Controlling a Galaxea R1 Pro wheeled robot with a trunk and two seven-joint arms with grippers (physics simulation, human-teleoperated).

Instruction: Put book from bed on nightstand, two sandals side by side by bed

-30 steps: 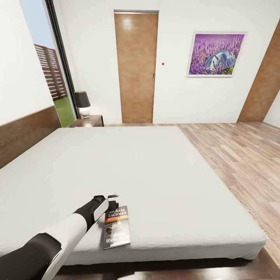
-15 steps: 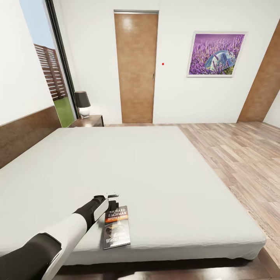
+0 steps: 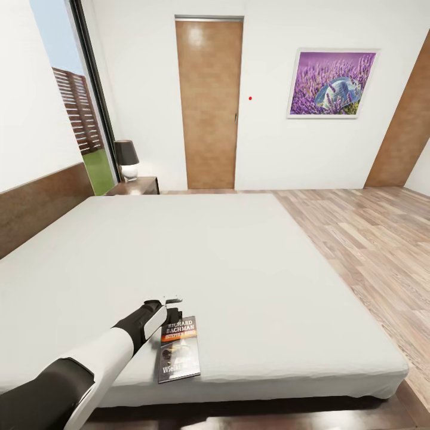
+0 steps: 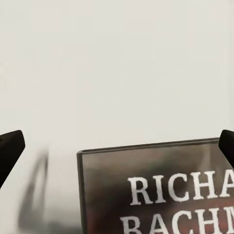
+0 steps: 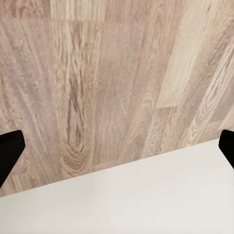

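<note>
The book [image 3: 179,349] lies flat near the foot edge of the bed [image 3: 239,263], dark cover with an orange band and white lettering. My left gripper [image 3: 172,314] hovers just over the book's far end. In the left wrist view the book [image 4: 156,195] and its "RICHA" lettering sit close below the left gripper [image 4: 117,146], which is open, with dark fingertips [image 4: 9,151] wide apart and nothing between them. The right gripper [image 5: 117,151] is open above the wood floor [image 5: 97,87] beside a white mattress edge [image 5: 146,200]. The nightstand [image 3: 138,186] stands at the bed's far corner. The two sandals are out of view.
A black-shaded lamp [image 3: 126,159] sits on the nightstand. Behind it are a tall window [image 3: 77,101], a brown door [image 3: 209,101] and a lavender picture [image 3: 331,83]. Open plank floor [image 3: 370,239] runs along the bed's right side. The dark headboard [image 3: 36,206] lines the left.
</note>
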